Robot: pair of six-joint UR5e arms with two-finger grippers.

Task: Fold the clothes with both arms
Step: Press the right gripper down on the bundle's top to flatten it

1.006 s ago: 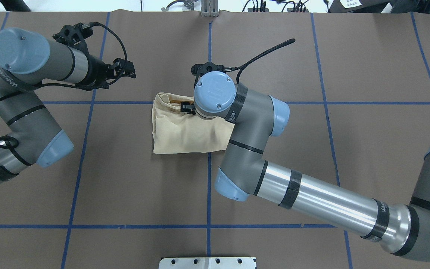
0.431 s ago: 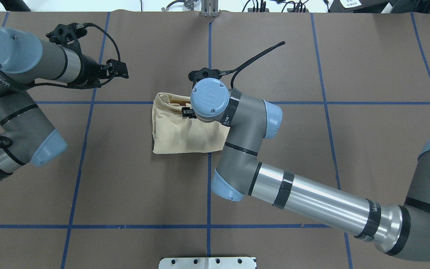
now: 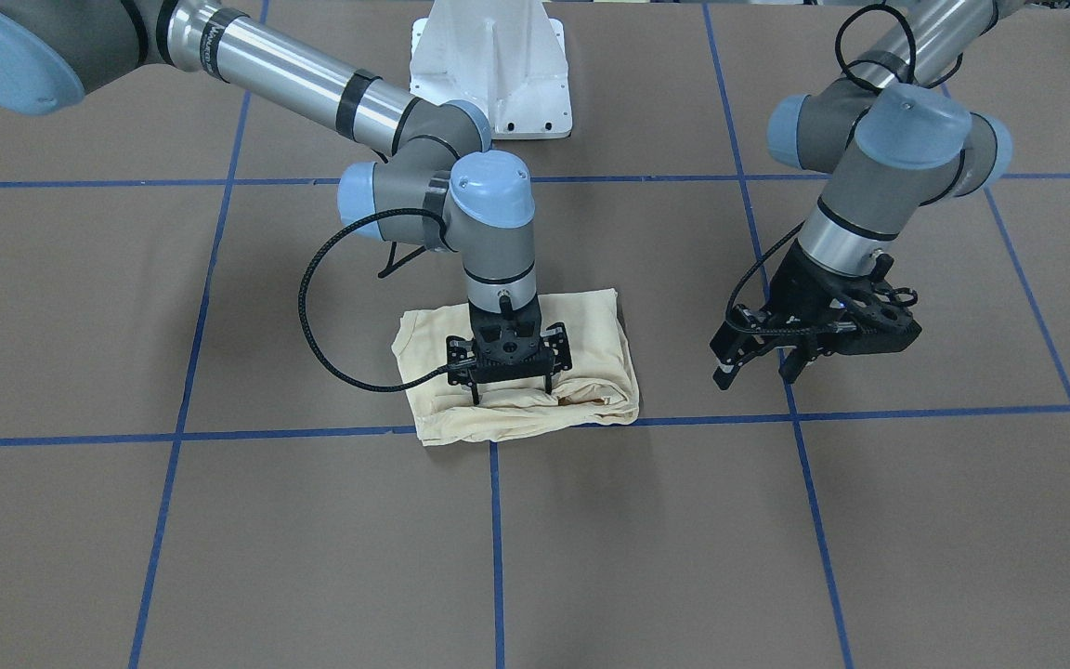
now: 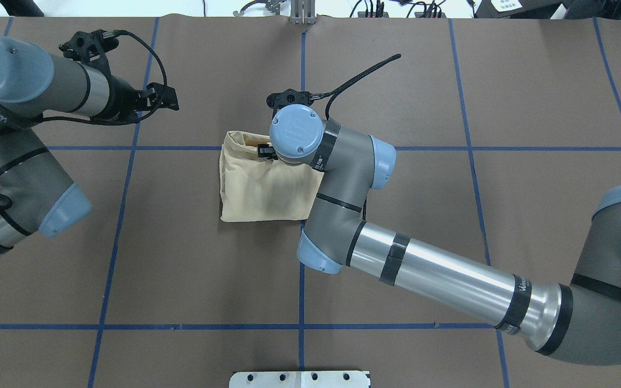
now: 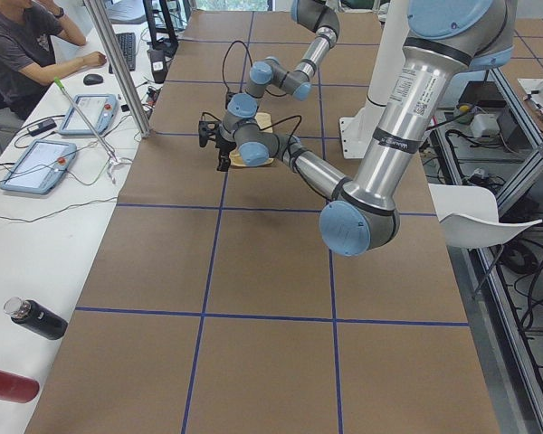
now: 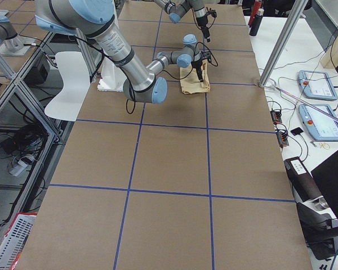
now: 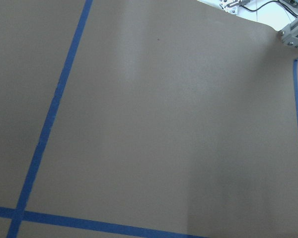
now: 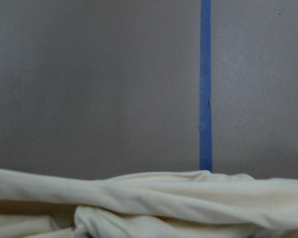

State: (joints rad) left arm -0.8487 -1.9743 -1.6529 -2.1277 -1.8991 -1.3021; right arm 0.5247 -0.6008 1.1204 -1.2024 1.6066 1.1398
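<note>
One pale cream-yellow T-shirt (image 4: 254,188) is lying folded into a compact, roughly rectangular bundle near the middle of the table (image 4: 181,269), with one edge running along a blue tape line (image 4: 181,147) and bunched, rumpled folds gathering along that same edge. In the front-facing view the right gripper (image 3: 511,391) is pointing straight down over that rumpled edge, its jaws spread wide and its thin fingertips (image 3: 476,397) reaching the cloth; whether they are pressing into it cannot be told. The right wrist camera is showing the creased folds of the shirt (image 8: 139,198) across the bottom of its picture, with bare brown table and a blue line beyond. The right arm (image 4: 440,280) is reaching in low across the table, its elbow bending beside the bundle. The left gripper (image 3: 756,375) is hovering above bare table well apart from the shirt, its jaws also standing apart and holding nothing; the left wrist camera is showing mostly brown covering and blue tape. A white pedestal base (image 3: 489,74) is standing at the robot's side of the table, and in the exterior left view a person (image 5: 18,45) is sitting at a side bench.
</note>
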